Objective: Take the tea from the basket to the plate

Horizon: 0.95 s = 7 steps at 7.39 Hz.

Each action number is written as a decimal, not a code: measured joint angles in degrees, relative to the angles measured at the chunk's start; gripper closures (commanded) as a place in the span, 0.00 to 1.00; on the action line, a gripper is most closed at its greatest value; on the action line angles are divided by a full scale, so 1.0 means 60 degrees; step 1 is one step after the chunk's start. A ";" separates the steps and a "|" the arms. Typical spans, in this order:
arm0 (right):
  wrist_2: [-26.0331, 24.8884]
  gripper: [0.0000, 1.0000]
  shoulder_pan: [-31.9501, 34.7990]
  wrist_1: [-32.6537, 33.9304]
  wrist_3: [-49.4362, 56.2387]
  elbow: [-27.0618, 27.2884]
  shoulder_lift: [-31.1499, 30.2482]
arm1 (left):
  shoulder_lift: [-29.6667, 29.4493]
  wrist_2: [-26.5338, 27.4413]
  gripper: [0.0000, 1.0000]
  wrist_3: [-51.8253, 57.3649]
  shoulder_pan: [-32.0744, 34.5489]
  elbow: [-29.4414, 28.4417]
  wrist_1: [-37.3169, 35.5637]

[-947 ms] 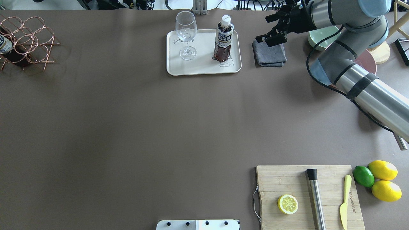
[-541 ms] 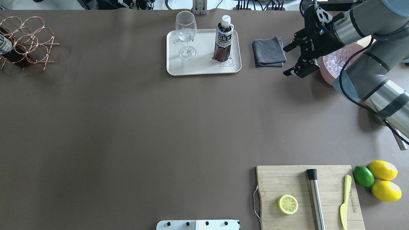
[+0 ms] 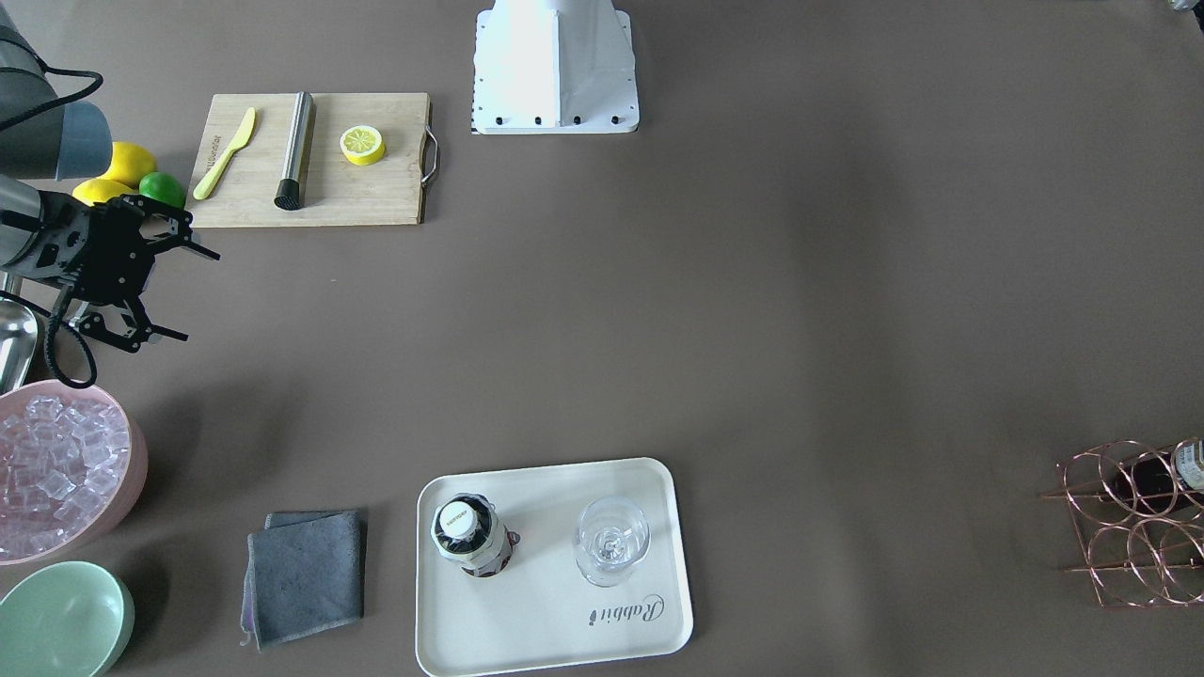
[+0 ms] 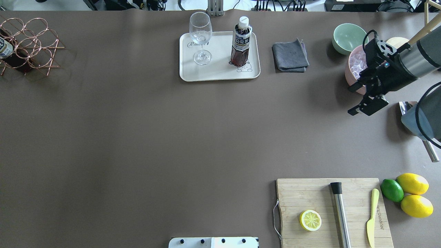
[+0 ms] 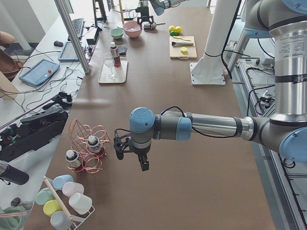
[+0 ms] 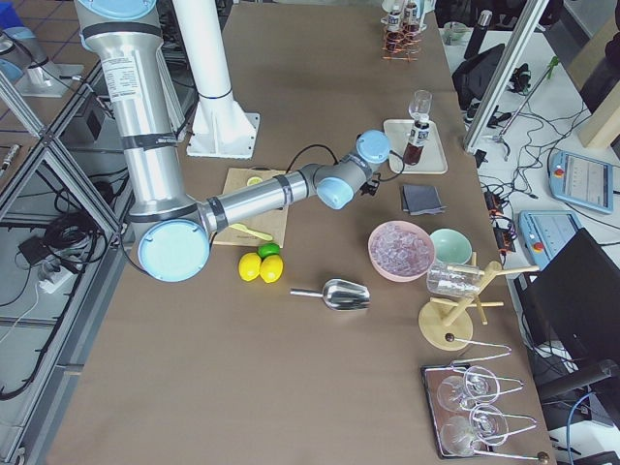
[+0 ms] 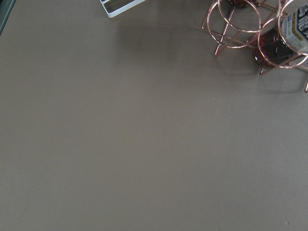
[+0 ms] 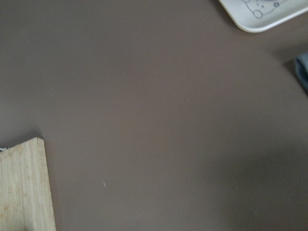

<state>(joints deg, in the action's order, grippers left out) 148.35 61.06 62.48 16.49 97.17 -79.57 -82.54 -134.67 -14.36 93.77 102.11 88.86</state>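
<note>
- On the plate (image 4: 219, 66), close to its edge on the robot's right, the tea (image 4: 241, 43) stands upright with its cap on, so the move looks finished.
- Just beside the tea on the plate stands a wine glass (image 4: 200, 38), apart from it.
- Well to the robot's right of the plate, the right gripper (image 4: 360, 97) hangs above bare table, its jaws spread and holding nothing.
- Far to the robot's left of the plate, the left gripper (image 5: 130, 158) hovers near the basket (image 4: 29, 43). It shows only in the left side view, its jaws spread and empty.
- Risk 1: the tea is tall and narrow on a small base. A low sweep of either arm past the plate could topple it, or knock it into the glass.
- Risk 2: the left gripper sits close to the basket's wire rings. A careless pull away could snag them and drag the basket, which holds 2 other bottles (image 5: 73, 158).
- Between the plate and the right gripper lies a grey cloth (image 4: 290, 57). Beyond it are a mint bowl (image 4: 348, 32) and a pink bowl (image 3: 56, 470) of ice.
- Nearer the robot than the plate lies a cutting board (image 4: 310, 193), off any path to the plate.
</note>
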 measured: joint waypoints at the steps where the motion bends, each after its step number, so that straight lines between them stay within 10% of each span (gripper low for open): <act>1: 0.0006 0.01 0.0256 0.0327 0.0033 0.0210 -0.0843 | 0.0051 0.0034 0.02 0.0937 -0.0027 0.0038 0.0008; 7: -0.0854 0.01 0.2915 0.0510 -0.0064 0.0079 -0.4294 | 0.0505 -0.0176 0.02 0.3744 0.0012 -0.0029 0.0121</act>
<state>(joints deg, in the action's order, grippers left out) 143.23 78.55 65.54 16.11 97.64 -105.33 -79.51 -135.72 8.10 93.84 101.94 89.59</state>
